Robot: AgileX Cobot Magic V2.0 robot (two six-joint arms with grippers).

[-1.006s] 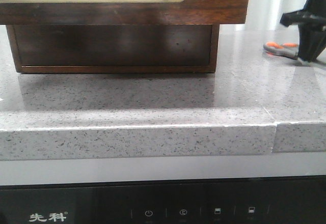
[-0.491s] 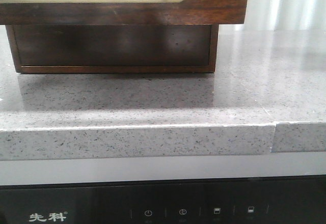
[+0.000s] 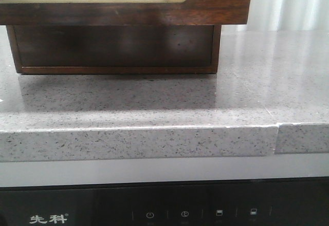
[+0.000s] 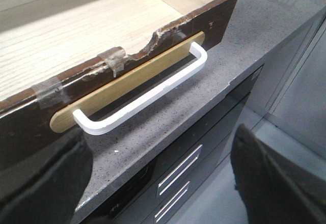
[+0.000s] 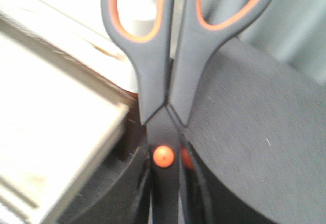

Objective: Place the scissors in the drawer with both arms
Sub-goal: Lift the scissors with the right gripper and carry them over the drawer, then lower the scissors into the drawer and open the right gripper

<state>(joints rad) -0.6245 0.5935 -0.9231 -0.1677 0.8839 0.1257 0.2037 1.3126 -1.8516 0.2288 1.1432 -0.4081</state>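
Observation:
The scissors (image 5: 153,81), with grey handles and orange-lined loops, stand in my right gripper (image 5: 168,196). It is shut on their dark blades just below the orange pivot, with the handles pointing away from the wrist. The drawer (image 4: 168,40) is pulled open and shows a pale wood floor, a chipped dark brown front and a white handle (image 4: 147,94). My left gripper (image 4: 159,137) is open and empty, just in front of that handle, over the counter edge. In the front view the drawer front (image 3: 216,0) fills the top. No arm and no scissors show there.
The wooden box (image 3: 113,46) stands on a speckled grey stone counter (image 3: 205,102) with a step-down front edge. Below it are a black appliance panel (image 3: 154,210) and dark cabinet drawers (image 4: 183,168). A blurred pale ledge (image 5: 46,147) lies beside the scissors.
One second ago my right gripper stood over the scissors at the right of the counter. Both have since left the front view, and the scissors are held.

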